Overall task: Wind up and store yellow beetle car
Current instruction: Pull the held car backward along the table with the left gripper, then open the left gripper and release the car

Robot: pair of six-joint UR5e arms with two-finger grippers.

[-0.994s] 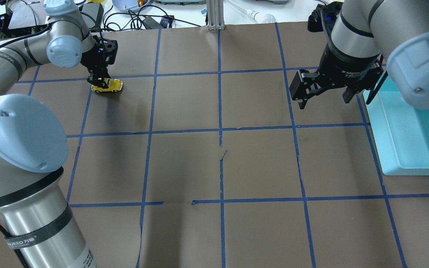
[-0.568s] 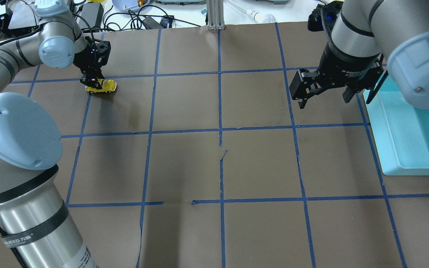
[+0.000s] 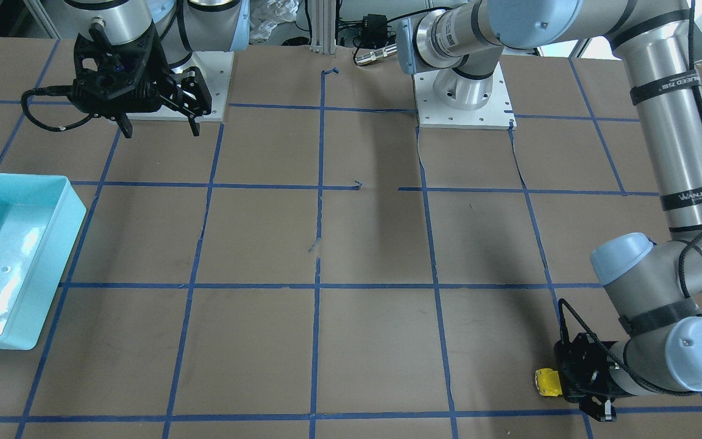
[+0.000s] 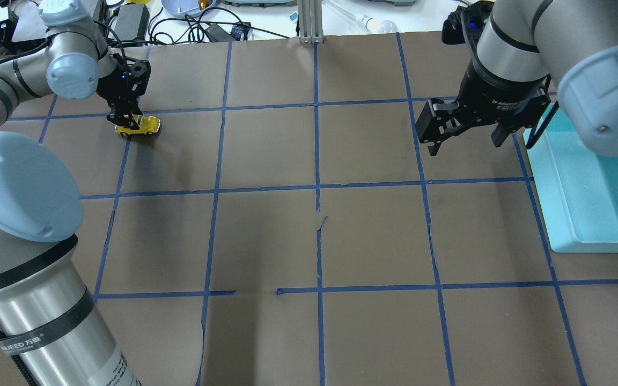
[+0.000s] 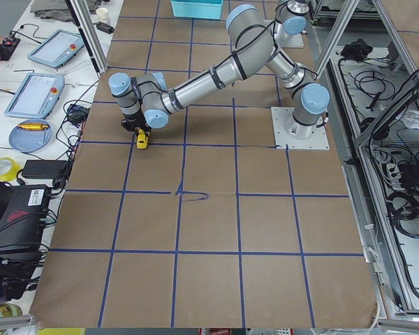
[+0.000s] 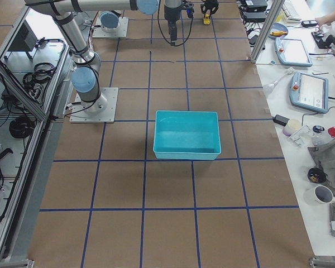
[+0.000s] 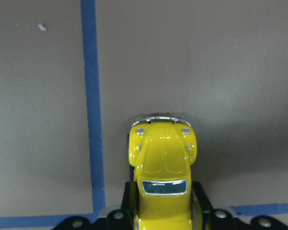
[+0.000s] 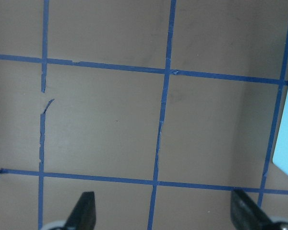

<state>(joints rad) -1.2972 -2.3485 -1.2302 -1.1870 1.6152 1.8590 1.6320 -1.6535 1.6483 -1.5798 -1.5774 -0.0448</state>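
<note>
The yellow beetle car (image 4: 146, 126) stands on its wheels on the brown table at the far left, beside a blue tape line. My left gripper (image 4: 125, 121) is shut on its rear half. In the left wrist view the yellow beetle car (image 7: 163, 163) points away from the camera, and a black finger (image 7: 128, 206) presses on each of its sides. From the front, the yellow beetle car (image 3: 546, 380) sticks out of the left gripper (image 3: 570, 383). My right gripper (image 4: 467, 146) hangs open and empty above the table at the far right.
A teal bin (image 4: 572, 214) sits at the table's right edge, close to the right gripper; the same teal bin (image 3: 52, 244) shows in the front view. Blue tape lines grid the brown paper. Cables and devices lie beyond the far edge.
My left gripper has slid to the left along the table with the car in it, the car rolling backwards. The right arm has hardly moved.
</note>
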